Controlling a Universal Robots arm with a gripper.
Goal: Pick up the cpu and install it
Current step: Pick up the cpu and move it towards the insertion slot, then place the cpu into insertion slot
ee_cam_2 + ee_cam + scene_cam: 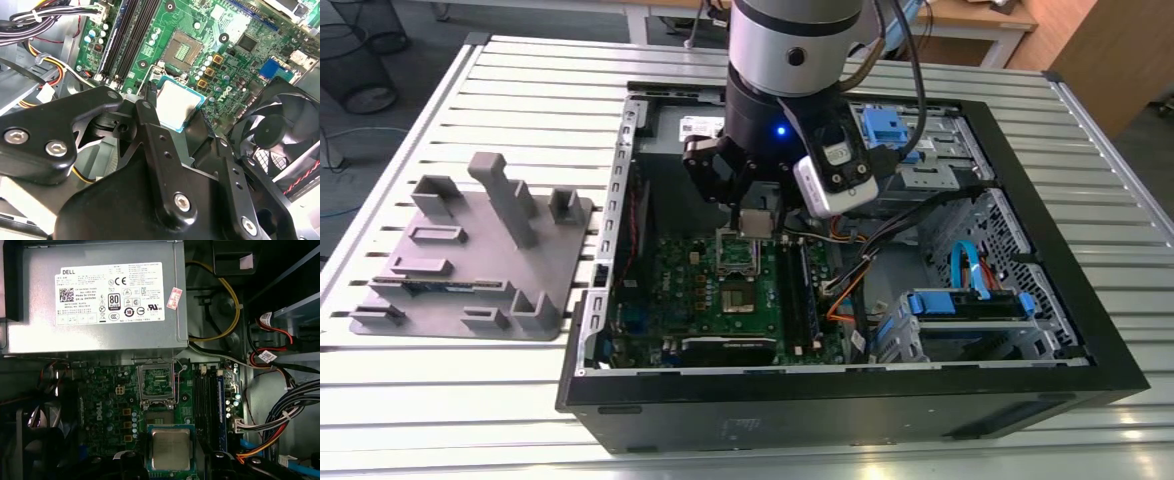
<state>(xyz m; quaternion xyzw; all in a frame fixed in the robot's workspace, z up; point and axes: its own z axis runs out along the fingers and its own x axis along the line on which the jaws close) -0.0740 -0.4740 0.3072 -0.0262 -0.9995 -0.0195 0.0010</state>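
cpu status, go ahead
Gripper shut on the cpu. Held over the motherboard, not yet in the socket. Socket uncovered.

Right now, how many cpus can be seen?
1. The cpu is held in the gripper over the motherboard, near the empty socket. The arm may hide others.

Exterior view high overhead; both wrist views close above motherboard point(235, 65) point(110, 390)

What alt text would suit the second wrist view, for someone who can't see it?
The black gripper holds the cpu, a silver square chip, above a green motherboard. The socket lies just beyond, with a black fan nearby.
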